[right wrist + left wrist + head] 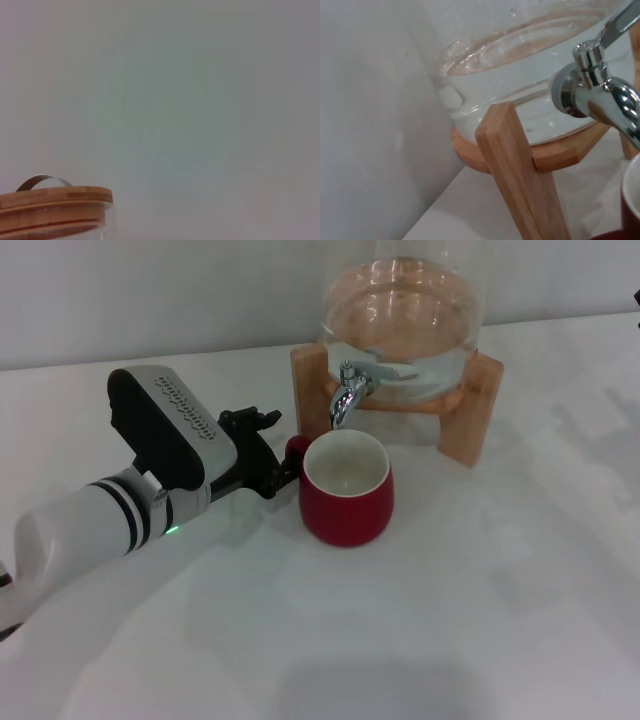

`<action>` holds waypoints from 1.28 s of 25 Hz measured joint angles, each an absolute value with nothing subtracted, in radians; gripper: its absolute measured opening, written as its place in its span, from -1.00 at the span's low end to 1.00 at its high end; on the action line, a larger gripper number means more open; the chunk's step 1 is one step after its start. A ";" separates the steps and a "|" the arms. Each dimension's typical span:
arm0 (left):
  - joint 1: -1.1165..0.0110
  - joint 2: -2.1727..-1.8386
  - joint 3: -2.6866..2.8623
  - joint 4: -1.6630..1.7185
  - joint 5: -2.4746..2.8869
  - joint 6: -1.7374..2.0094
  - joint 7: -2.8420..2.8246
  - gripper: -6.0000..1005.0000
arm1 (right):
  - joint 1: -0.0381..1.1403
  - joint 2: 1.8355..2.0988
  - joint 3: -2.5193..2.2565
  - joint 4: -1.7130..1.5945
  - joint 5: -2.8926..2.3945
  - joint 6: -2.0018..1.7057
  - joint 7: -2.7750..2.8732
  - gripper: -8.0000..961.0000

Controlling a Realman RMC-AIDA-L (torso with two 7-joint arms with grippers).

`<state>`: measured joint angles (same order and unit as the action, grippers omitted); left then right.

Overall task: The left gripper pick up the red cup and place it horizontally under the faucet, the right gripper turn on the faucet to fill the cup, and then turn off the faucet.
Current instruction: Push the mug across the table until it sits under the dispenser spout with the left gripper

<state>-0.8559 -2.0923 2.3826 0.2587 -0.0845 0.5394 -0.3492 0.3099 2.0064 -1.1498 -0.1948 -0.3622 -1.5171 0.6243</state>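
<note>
The head camera looked forward and down across the worktop (480,620) at the dispenser (400,315) on its wooden stand (470,405). The left wrist camera sat close beside the faucet (600,97), sharing it with the head view. The right wrist camera faced the wall above the dispenser's lid (52,200)

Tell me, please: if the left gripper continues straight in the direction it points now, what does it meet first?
Probably the red cup: the left gripper points at its handle side, already touching or nearly so. Depth is unclear.

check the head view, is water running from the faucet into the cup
No, the faucet shows no stream, and the red cup below looks dry inside.
</note>
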 joint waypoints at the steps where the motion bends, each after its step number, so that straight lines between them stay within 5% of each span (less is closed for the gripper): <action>1: -0.856 -2.092 2.382 0.264 -0.085 0.532 -0.349 0.07 | 0.310 2.006 -1.150 -0.195 -0.362 -1.517 0.624 0.81; 11: -0.851 -2.092 2.382 0.278 -0.086 0.511 -0.346 0.33 | 0.310 2.006 -1.148 -0.195 -0.362 -1.517 0.624 0.81; 32: -0.794 -2.092 2.324 0.302 -0.085 0.517 -0.293 0.32 | 0.307 2.005 -1.148 -0.195 -0.362 -1.517 0.633 0.81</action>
<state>-0.7938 -2.0923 2.3245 0.3024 -0.0848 0.5165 -0.2930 0.3067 2.0052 -1.1477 -0.1948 -0.3615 -1.5171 0.6327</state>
